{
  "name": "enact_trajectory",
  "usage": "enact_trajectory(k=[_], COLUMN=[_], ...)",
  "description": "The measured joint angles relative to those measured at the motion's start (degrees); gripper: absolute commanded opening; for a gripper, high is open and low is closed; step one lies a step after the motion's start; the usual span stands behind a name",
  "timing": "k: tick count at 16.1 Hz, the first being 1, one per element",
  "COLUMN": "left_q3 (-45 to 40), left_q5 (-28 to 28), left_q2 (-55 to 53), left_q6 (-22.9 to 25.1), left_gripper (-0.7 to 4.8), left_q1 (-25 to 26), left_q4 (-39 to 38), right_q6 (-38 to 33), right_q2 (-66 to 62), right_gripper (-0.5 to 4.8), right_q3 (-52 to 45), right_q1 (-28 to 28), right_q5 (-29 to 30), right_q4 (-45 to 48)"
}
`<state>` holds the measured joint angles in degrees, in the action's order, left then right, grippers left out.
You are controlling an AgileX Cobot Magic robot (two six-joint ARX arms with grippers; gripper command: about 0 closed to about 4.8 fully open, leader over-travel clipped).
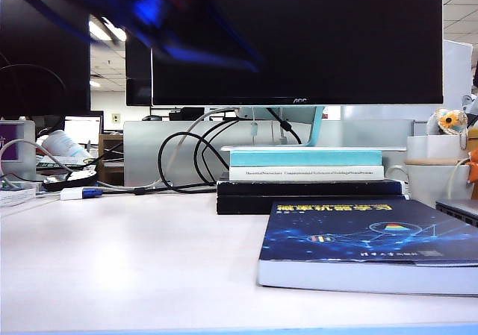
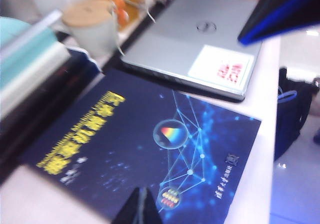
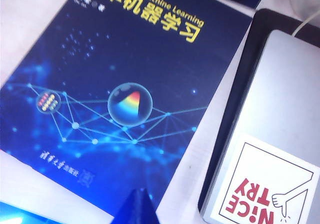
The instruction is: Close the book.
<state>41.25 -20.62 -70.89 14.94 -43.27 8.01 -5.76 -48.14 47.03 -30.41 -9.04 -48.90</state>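
Closed book (image 1: 373, 238), laptop (image 3: 280, 114) beside, both end effectors aloft

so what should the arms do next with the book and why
Probably just lift both arms clear. The book already lies shut and flat on the table, blue cover up, beside the laptop. The left gripper and right gripper hang above the cover, holding nothing as far as shows; only their dark tips are in view, and their jaws are shut.
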Motion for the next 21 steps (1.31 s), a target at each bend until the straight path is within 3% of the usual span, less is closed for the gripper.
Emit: enact_trajectory(k=[2,4,6,7,9,12,17,19,21], left_q3=[0.0,0.09,-0.02,-0.52,-1.66,-12.85,-24.72,-28.89,-30.18], left_q5=[-0.55,-5.38,-8.28,-8.41,-9.35,2.84,5.31,7.1,7.5], left_q2=[8.96,15.47,19.74,21.4,24.0,44.74,58.82,62.18,64.72], left_q6=[-0.52,-3.72,-5.27,-5.14,-5.11,-9.57,-16.5,-21.09,-22.29], left_gripper=[-0.05,-0.05,-0.05,-0.05,-0.05,-0.05,-0.06,-0.06,-0.06], left_q1=[7.02,19.23,32.39,34.88,36.44,36.39,36.57,37.59,37.88], left_q4=[-4.33,-7.04,-14.95,-17.07,-18.16,-17.7,-17.11,-18.64,-17.49], right_q6=[-0.81,-1.6,-2.05,-2.27,-3.26,-4.24,-4.28,-4.28,-3.56], right_q2=[1.66,5.6,12.28,14.91,17.7,31.19,39.58,41.99,42.73], right_gripper=[-0.02,-0.02,-0.02,-0.02,-0.02,-0.02,-0.02,-0.02,-0.02], right_q3=[0.0,-0.46,-2.86,-4.68,-7.17,-18.99,-29.18,-33.81,-38.05], right_q1=[0.37,2.05,4.42,5.42,6.64,9.51,9.53,9.55,9.55], right_q5=[0.02,-0.11,-0.17,-0.17,-0.15,-0.22,0.07,2.43,4.35], right_q4=[0.83,3.96,10.08,12.33,14.51,26.6,39.91,47.1,53.42])
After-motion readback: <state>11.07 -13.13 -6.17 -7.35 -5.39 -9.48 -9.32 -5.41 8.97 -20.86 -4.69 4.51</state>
